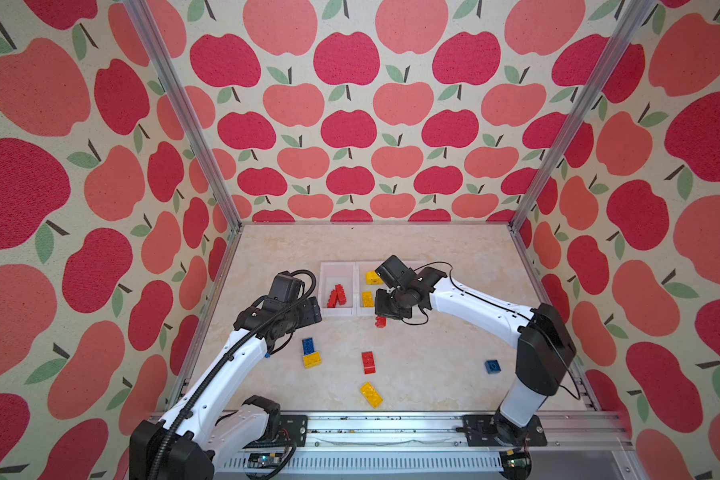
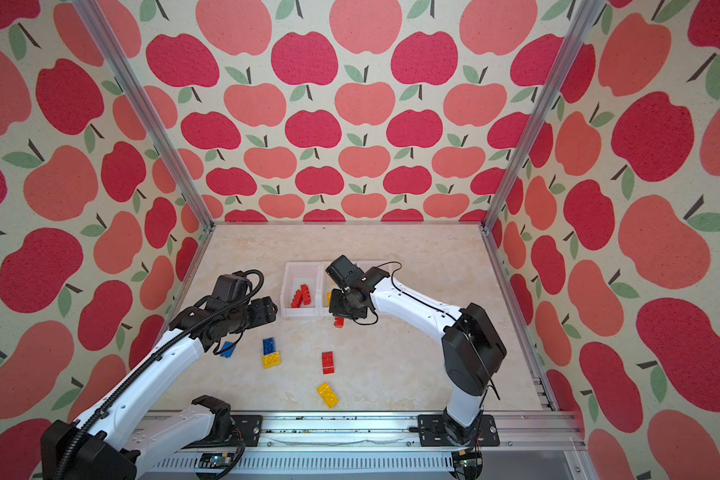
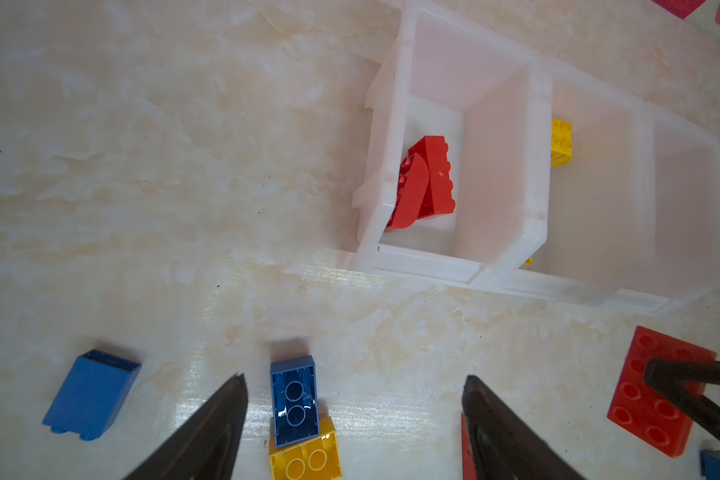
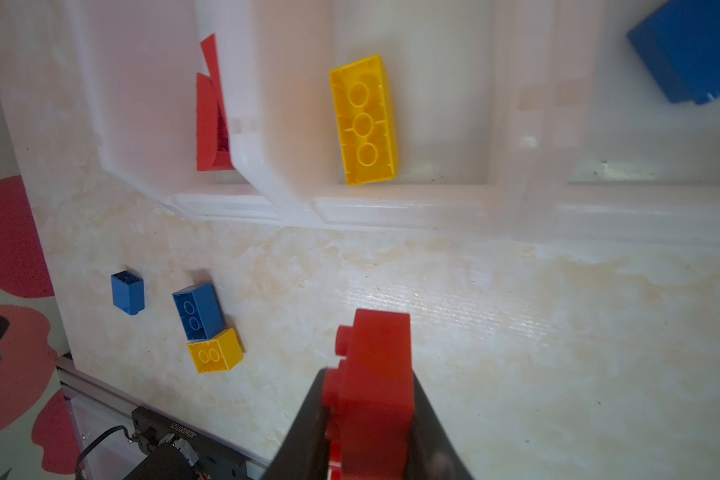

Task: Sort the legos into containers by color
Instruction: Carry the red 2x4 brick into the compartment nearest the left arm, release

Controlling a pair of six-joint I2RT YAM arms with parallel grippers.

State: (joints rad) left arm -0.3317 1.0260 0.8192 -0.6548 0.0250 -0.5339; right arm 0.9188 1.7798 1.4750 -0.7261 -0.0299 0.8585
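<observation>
The containers (image 1: 338,313) are joined white bins at mid-table. The left bin holds red legos (image 1: 336,296) and the middle one yellow legos (image 1: 368,298). In the right wrist view a blue lego (image 4: 691,50) lies in the third bin. My right gripper (image 4: 368,374) is shut on a red lego (image 1: 380,321), held above the table just in front of the middle bin. My left gripper (image 3: 352,380) hangs open and empty above a blue lego (image 3: 294,401) that lies studs down against a yellow lego (image 3: 306,457).
Loose on the marble table are a red lego (image 1: 368,362), a yellow lego (image 1: 371,394), a blue lego (image 1: 492,366) near the right arm's base, and a blue sloped lego (image 2: 227,349) beside the left arm. Aluminium frame rails (image 1: 391,419) edge the table.
</observation>
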